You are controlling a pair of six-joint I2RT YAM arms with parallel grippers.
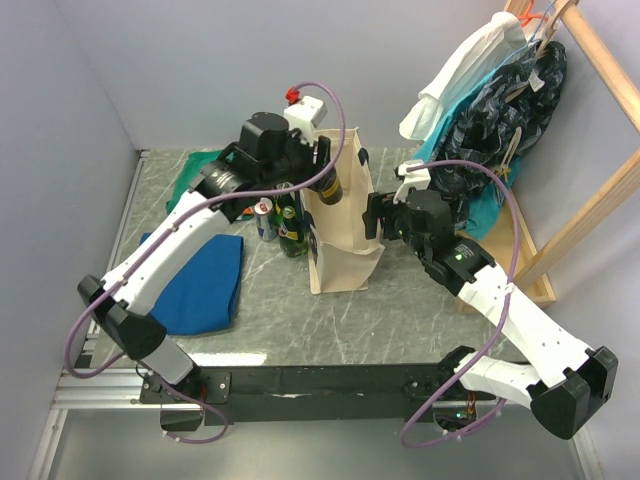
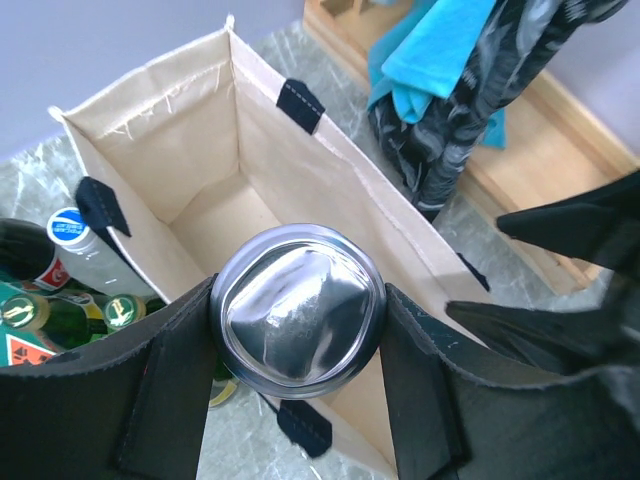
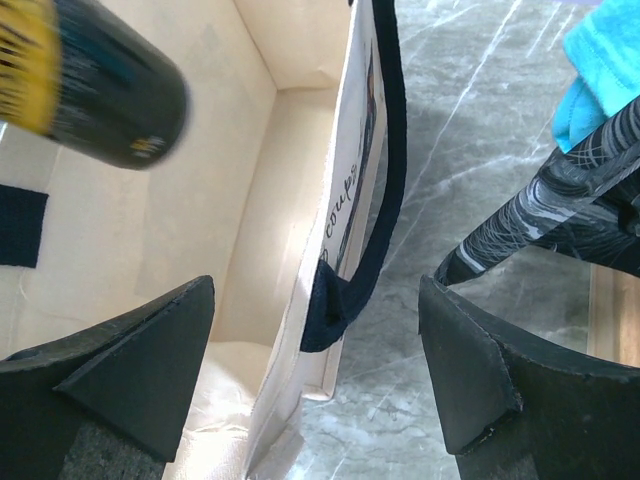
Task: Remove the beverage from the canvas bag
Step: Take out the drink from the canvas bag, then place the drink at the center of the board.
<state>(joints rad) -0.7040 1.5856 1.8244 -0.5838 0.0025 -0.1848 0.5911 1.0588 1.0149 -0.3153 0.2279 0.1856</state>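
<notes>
Canvas bag (image 1: 340, 255) stands upright on the desk (image 1: 400, 320). The left tool (image 2: 297, 305) pinches the can (image 3: 100, 85) just below its upper end, at the bag's mouth; the right tool (image 3: 315, 300), spread, straddles one wall, probably to steady the bag.

A robotics lab test bench: a left arm (image 1: 170, 250) and right arm (image 1: 515, 310) bolted to a black rail (image 1: 320, 382) beside a marble-patterned tabletop (image 1: 400, 320), screened by plain grey walls (image 1: 200, 70), with a wooden clothes rack (image 1: 590, 200) alongside.
</notes>
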